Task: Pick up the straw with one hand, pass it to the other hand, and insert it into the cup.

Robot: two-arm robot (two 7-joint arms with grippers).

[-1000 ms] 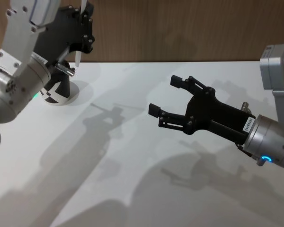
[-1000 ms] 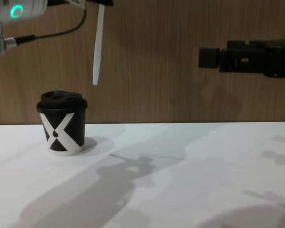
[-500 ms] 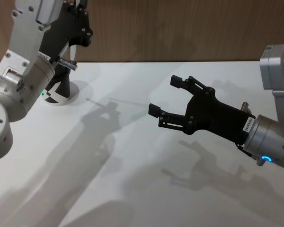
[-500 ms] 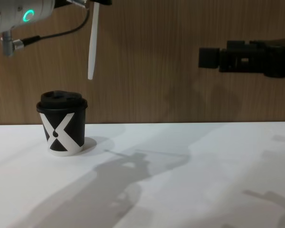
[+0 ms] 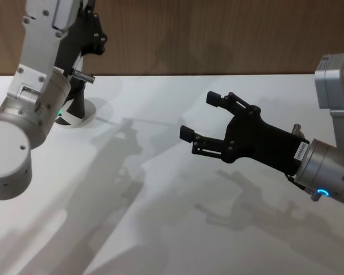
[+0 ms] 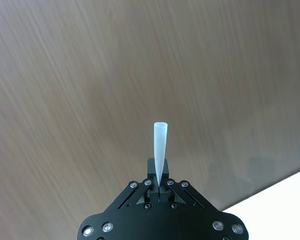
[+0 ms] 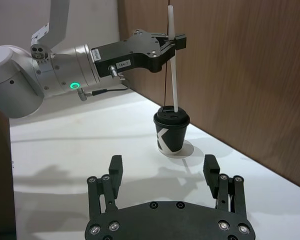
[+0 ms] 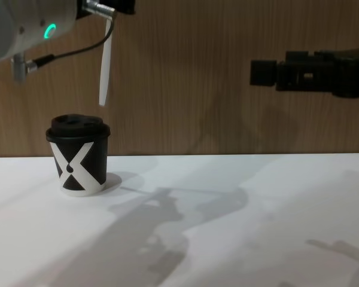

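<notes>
Over at the table's (image 5: 160,200) ten o'clock, the cup (image 8: 78,156) stands upright. Left gripper (image 7: 174,41) pinches the straw (image 8: 105,72) upright, its lower tip just above the lid, toward eleven o'clock in the chest view. Right gripper (image 5: 201,116) hovers at three o'clock, fingers spread, well apart.

A bare test bench, probably in a lab, is suggested. A plain white matt tabletop (image 5: 160,229) is spread across the lower frame of the head view and is backed along the top by a brown wood-grain wall panel (image 5: 218,34). No household clutter is set out.
</notes>
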